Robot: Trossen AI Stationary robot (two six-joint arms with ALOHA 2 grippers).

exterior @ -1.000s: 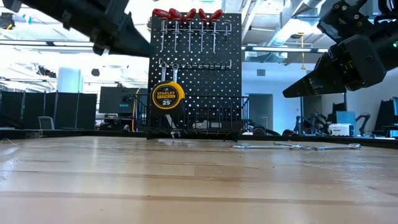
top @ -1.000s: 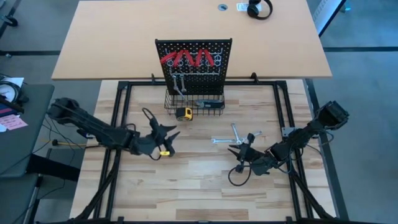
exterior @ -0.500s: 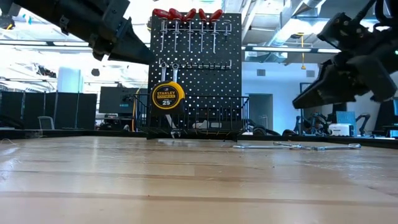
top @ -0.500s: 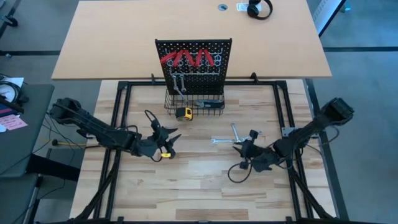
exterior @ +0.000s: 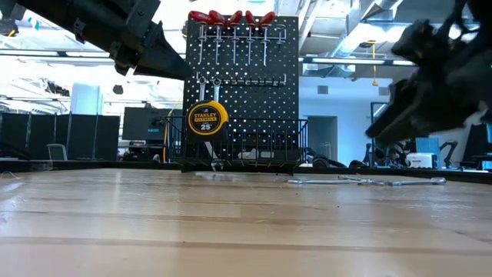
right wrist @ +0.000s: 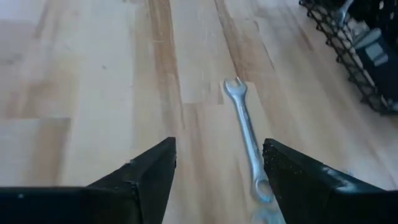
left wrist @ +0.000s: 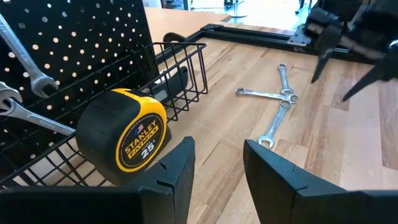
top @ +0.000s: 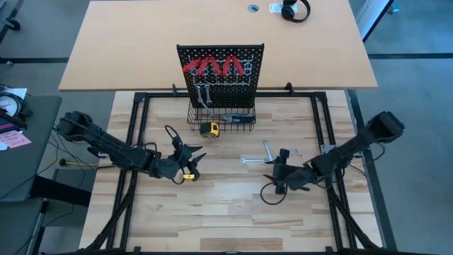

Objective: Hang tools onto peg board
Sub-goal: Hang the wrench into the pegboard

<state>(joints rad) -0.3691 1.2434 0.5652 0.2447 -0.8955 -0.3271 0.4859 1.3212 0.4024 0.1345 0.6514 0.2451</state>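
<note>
Right of centre, the right gripper (top: 274, 170) hovers open above loose wrenches (top: 263, 156); a skewed descent could nudge them. Left gripper (top: 191, 164) waits, empty, part-open.

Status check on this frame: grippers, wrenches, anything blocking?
Right gripper open, low over a loose wrench on the table. Left gripper empty, waiting near the tape measure. Peg board already holds screwdrivers. Nothing blocking.
</note>
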